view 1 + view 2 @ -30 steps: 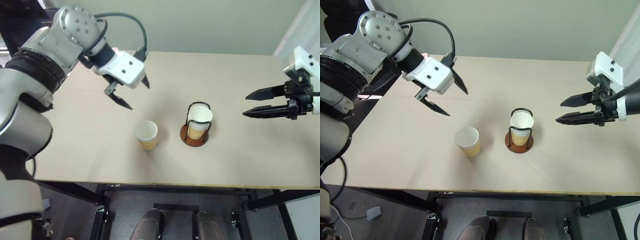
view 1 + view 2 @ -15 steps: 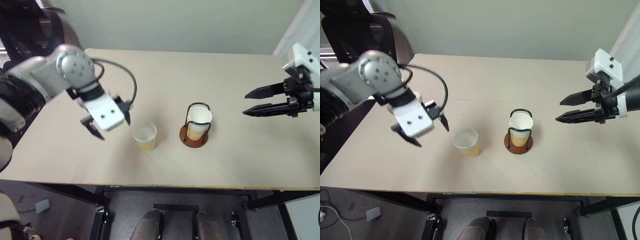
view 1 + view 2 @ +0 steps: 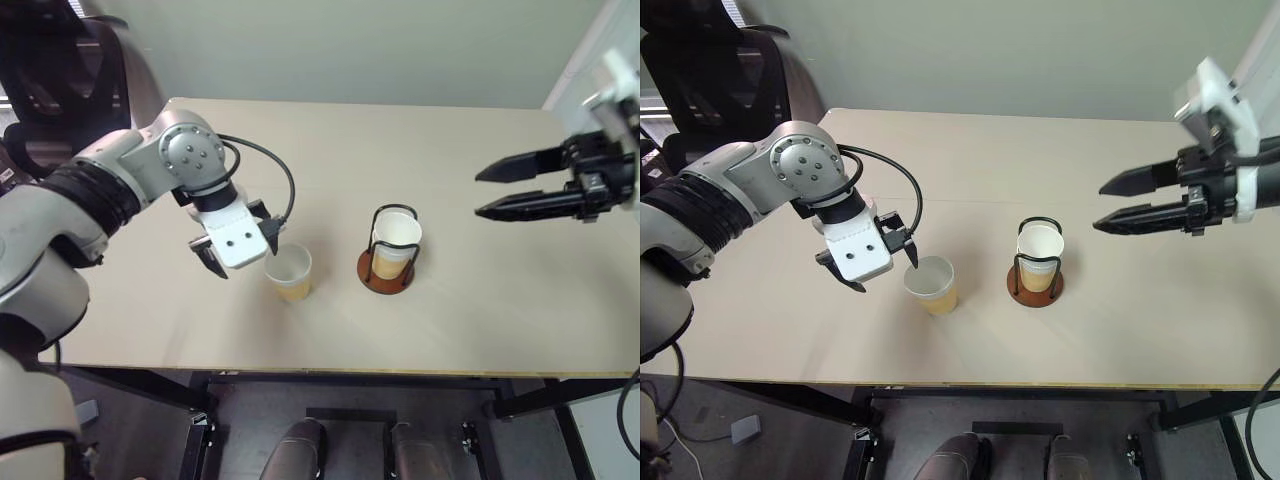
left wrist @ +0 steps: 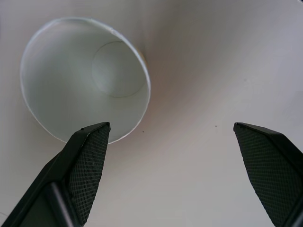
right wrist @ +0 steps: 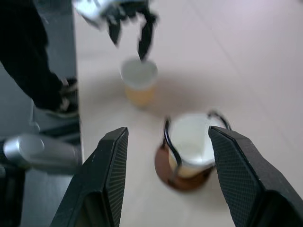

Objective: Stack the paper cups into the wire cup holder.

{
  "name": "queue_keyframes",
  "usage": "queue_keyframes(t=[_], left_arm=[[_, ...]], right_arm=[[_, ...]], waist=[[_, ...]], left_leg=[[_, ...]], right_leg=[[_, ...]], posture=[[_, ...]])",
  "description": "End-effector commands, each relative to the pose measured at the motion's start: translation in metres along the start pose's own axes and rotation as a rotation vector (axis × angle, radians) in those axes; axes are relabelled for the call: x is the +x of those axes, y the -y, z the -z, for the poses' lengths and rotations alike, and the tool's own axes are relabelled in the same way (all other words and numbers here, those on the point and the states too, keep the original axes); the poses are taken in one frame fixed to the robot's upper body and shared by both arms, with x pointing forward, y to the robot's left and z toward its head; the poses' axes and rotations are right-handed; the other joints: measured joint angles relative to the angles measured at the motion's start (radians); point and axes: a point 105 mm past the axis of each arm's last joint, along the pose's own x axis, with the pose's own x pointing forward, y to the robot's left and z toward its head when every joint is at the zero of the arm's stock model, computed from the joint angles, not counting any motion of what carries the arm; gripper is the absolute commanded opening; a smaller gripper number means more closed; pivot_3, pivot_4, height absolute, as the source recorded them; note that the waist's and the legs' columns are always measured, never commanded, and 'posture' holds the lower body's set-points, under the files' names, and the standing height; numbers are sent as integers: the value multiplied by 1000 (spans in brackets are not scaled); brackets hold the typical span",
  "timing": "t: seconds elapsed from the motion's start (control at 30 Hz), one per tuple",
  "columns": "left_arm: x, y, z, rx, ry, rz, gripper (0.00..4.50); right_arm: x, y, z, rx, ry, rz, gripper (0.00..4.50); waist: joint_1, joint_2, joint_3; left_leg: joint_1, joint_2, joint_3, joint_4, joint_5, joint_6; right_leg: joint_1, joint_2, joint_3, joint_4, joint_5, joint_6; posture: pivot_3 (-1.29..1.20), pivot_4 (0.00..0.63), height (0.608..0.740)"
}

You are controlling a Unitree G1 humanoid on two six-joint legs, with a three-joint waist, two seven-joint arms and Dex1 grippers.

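Spanning the background, beige table (image 3: pixel 480 320) meets grey wall (image 3: pixel 400 50).

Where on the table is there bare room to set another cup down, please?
The far half of the table, behind the loose paper cup and the wire cup holder, is bare. So is the stretch right of the holder, under the right gripper. It is crowded by the loose cup, where the left gripper hangs with open jaws.

How many paper cups (image 3: pixel 396 243) sit nested in the wire cup holder (image 3: pixel 386 272) cannot be told.
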Motion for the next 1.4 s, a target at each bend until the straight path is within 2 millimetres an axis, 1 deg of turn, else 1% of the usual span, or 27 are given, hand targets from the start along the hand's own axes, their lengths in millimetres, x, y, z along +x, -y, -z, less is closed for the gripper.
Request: queue_keyframes(t=[0.03,0.2,0.23,0.3,0.33,0.43,0.67,0.83,1.03,1.4], left_arm=[[-8,-1,-1,5,-1,-16,4474],[-4,-5,-7,22,23,-11,4474],[-1,-8,-10,36,33,-8,4474],[2,-14,-16,61,50,-4,4474],[3,-16,-18,69,54,-3,4474],[5,-18,-19,82,56,3,4474],[12,-15,-21,106,63,22,4474],[14,-10,-18,112,47,39,4474],[19,-3,-18,90,58,47,4474],[20,-1,-17,88,50,53,4474]], right_arm=[[-8,-6,-15,-37,58,13,2697],[-8,-10,-12,-13,65,0,2697],[-7,-11,-12,-6,70,-8,2697],[-7,-13,-11,5,74,-16,2697],[-7,-13,-10,6,73,-15,2697],[-7,-13,-10,9,72,-8,2697],[-7,-10,-11,11,75,17,2697],[-8,-10,-8,16,70,26,2697],[-5,-9,-9,1,68,17,2697],[-3,-8,-7,-11,65,14,2697]], waist=[[1,0,0],[4,0,0],[3,0,0],[5,0,0],[5,0,0],[6,0,0],[2,0,0],[3,0,0],[2,0,0],[2,0,0]], left_leg=[[0,1,-2,0,0,0],[0,-1,-1,0,-1,-2],[-1,0,-3,0,-1,-2],[0,-1,-1,0,-1,-2],[0,-1,-2,1,-1,-2],[-1,-1,-2,1,-1,-2],[0,0,0,0,-2,-2],[0,1,-2,1,-2,-2],[0,0,-2,1,-2,-2],[0,0,-1,1,-2,-2]], right_leg=[[0,-2,1,0,0,-1],[0,0,-1,0,-1,-2],[0,-3,1,0,-1,-1],[0,0,-1,0,-1,-2],[1,-2,0,0,-1,-1],[1,-3,0,0,-1,-1],[0,-1,0,1,-1,-1],[1,-2,1,1,-1,0],[1,-2,1,1,-1,0],[1,-2,1,0,-1,-1]], posture=[[0,150,740],[0,150,740],[0,150,740],[0,150,740],[0,150,740],[0,150,740],[0,150,740],[0,150,740],[0,150,740],[0,150,740]])
